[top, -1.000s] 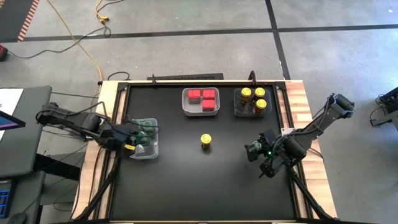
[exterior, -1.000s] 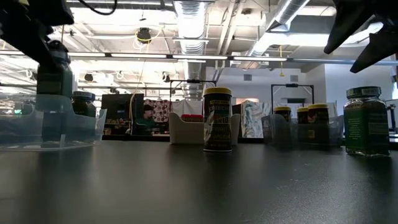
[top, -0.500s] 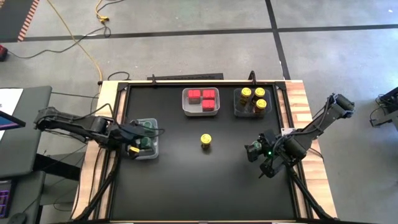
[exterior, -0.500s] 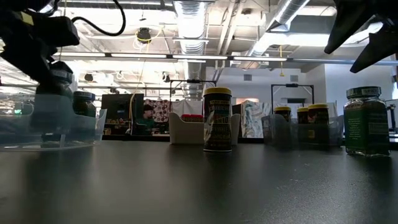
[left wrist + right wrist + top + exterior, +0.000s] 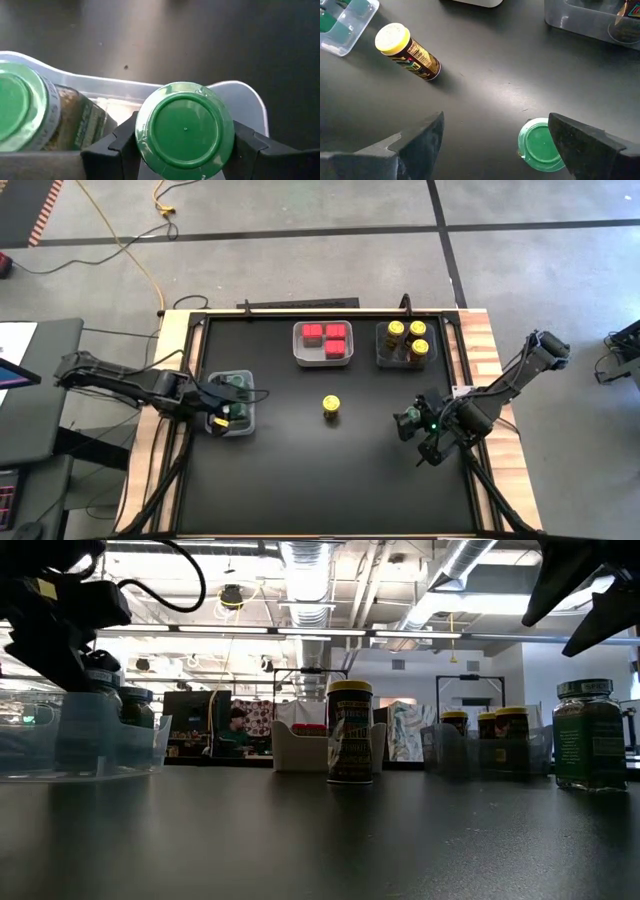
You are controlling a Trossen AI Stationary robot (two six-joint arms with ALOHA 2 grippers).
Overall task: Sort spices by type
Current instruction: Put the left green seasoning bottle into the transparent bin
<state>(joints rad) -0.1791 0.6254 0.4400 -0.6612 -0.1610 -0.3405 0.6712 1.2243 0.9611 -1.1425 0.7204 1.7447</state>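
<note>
Industrial workshop: exposed ceiling ducts (image 5: 308, 575), taped concrete floor (image 5: 300, 240), trailing yellow cable (image 5: 140, 255).

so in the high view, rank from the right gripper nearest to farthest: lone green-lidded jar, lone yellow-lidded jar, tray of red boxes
From the right gripper:
1. Green-lidded jar, on the black mat right beside its open fingers.
2. Yellow-lidded jar, alone at the mat's centre.
3. Tray of red boxes, at the back edge, left of the yellow-jar tray.

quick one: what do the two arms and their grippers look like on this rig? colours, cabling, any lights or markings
Both arms are dark, jointed links. The left gripper carries a small yellow tag and a black cable looping above it; its fingers are black, angular, faceted pads. The right gripper has a small green light on its wrist, and its fingers are wide, matte dark-grey wedges.
</note>
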